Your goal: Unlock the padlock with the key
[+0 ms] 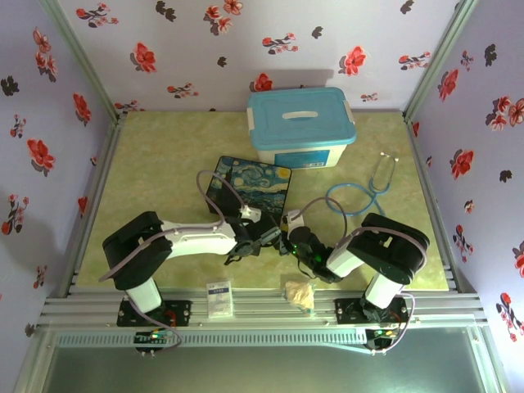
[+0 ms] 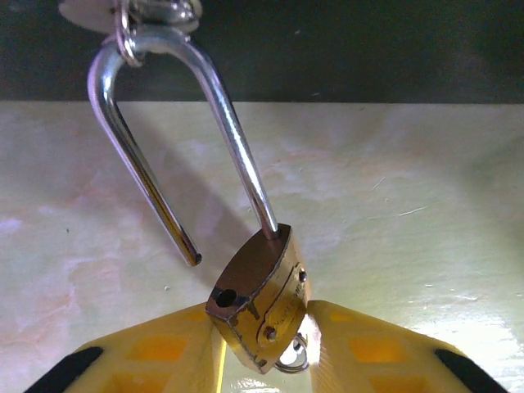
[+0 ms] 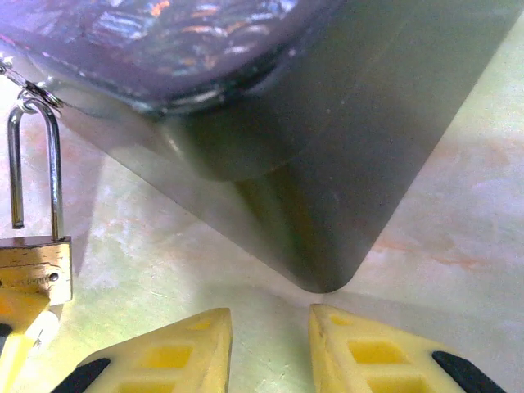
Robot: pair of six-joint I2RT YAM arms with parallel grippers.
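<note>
small brass-gold padlock [image 2: 254,286], silvery shackle [image 2: 237,155] open, body between fingers of left hand [image 2: 262,311], grip unclear, right hand [image 3: 270,315] slightly parted, empty, facing starry-print box [image 3: 327,164] corner, bare counter [image 2: 409,205] around

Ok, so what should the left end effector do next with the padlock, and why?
Probably the left end effector should tilt the padlock to unhook its shackle from the ring: one leg already stands free of the body.
</note>
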